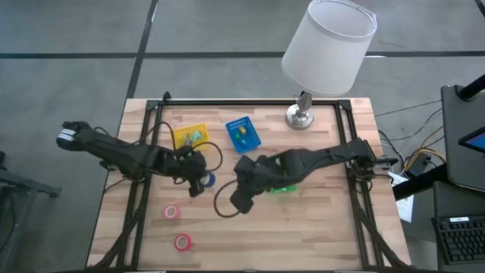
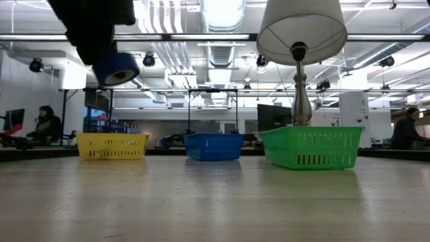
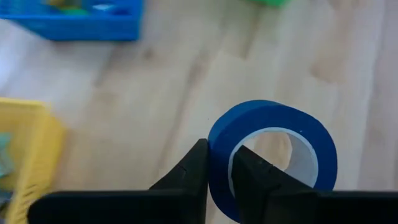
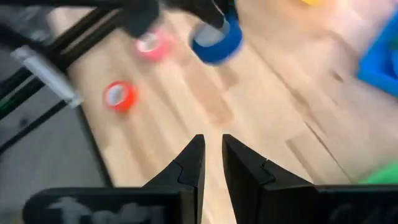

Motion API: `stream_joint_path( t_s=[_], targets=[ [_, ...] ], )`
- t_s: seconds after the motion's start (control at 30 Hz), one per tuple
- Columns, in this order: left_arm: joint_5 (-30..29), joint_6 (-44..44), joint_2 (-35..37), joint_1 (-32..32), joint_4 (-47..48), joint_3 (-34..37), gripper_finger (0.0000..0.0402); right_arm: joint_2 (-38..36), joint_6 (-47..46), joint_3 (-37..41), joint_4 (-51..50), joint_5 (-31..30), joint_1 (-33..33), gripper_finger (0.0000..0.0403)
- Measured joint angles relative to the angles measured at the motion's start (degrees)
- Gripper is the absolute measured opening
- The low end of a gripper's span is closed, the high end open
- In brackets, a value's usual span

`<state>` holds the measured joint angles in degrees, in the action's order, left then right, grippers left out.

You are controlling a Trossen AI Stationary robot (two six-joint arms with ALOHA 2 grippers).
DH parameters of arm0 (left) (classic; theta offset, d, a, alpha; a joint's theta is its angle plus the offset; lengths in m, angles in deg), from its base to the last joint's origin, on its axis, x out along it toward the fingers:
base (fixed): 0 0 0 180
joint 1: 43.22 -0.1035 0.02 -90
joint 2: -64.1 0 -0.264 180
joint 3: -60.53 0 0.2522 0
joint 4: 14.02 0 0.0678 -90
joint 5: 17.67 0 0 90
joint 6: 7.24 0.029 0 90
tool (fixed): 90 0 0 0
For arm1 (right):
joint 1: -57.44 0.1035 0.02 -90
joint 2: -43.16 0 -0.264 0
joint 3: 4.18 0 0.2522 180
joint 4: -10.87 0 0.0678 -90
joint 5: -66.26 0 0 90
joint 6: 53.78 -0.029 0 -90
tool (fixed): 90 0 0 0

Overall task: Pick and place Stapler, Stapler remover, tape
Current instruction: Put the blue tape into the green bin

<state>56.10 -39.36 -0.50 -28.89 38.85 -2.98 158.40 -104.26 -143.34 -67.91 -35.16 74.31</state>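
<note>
My left gripper [image 1: 198, 182] is shut on the blue tape roll [image 1: 207, 180], left of the table's middle. In the low view the blue roll [image 2: 115, 69] is up in the air under the gripper. A pink roll [image 1: 172, 212] and a red roll [image 1: 182, 242] lie flat near the near-left corner; no further roll shows. My right gripper [image 4: 212, 155] hovers over the table's middle with its fingers almost together, holding nothing. I cannot make out a stapler or a stapler remover. My left gripper pinches the blue roll's wall [image 3: 219, 163], one finger [image 3: 255, 177] inside the pale core and the other finger [image 3: 186, 177] outside. The fingers come from above, pointing down. The roll hangs below them at a tilt, lifted clear of the table [image 2: 115, 69].
Along the far side stand a yellow tray [image 1: 189, 136] and a blue tray [image 1: 244, 133], both with small items inside, and a lamp [image 1: 301, 115]. A green tray [image 1: 285, 188] sits partly under my right arm. The bare wood toward the near edge is free.
</note>
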Motion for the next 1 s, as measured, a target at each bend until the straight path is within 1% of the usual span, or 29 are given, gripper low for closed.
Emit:
stream_joint_path(
  t_s=[0.07, 0.13, 0.2, 0.3, 0.4, 0.53, 0.6, 0.7, 0.8, 0.93, 1.0],
  targets=[
    [-2.6, -2.6, 0.8, 0.0, 1.8, -1.6, 0.0047, 0.0, -4.2, 2.5, 1.5, -0.5, 0.3, 0.0053],
    [-4.9, -3.4, 1.3, 0.0, 2.5, -2.9, 0.0045, 0.0, -7.6, 5.7, 6.2, -0.4, 0.3, 0.0059],
    [-5.8, -3.2, 1.9, 0.0, 2.5, -4.3, 0.0047, 0.0, -10.7, 8.9, 10.9, -0.5, 0.1, 0.0072],
    [-6.4, -2.4, 2.6, 0.1, 2.5, -6.3, 0.0053, 0.0, -14.0, 13.8, 19.7, -0.8, -0.3, 0.0103],
    [-6.9, -0.9, 2.8, 0.2, 2.7, -7.6, 0.0054, 0.0, -17.2, 18.6, 29.1, -0.8, -1.1, 0.0142],
    [-9.2, -0.1, 2.8, 0.6, 5.9, -8.3, 0.0051, -0.3, -19.9, 23.7, 41.5, -2.5, -2.5, 0.0192],
    [-10.1, 0.1, 2.8, 0.5, 7.5, -8.3, 0.005, -0.5, -21.3, 25.2, 45.7, -3.0, -2.9, 0.0211],
    [-10.3, 0.1, 2.8, 0.9, 7.9, -8.3, 0.0051, -0.5, -23.0, 25.6, 46.4, -4.9, -3.6, 0.0229],
    [-10.2, 0.1, 2.8, 1.5, 7.9, -8.3, 0.0051, -0.4, -23.5, 25.9, 46.5, -5.7, -4.8, 0.0239],
    [-10.3, -0.1, 2.8, 1.8, 7.9, -8.3, 0.0051, -0.3, -22.3, 25.6, 46.6, -8.7, -6.2, 0.0244],
    [-10.3, -0.2, 2.8, 1.9, 7.9, -8.3, 0.0052, -0.3, -22.1, 25.3, 47.3, -8.1, -6.9, 0.0242]
  ],
)
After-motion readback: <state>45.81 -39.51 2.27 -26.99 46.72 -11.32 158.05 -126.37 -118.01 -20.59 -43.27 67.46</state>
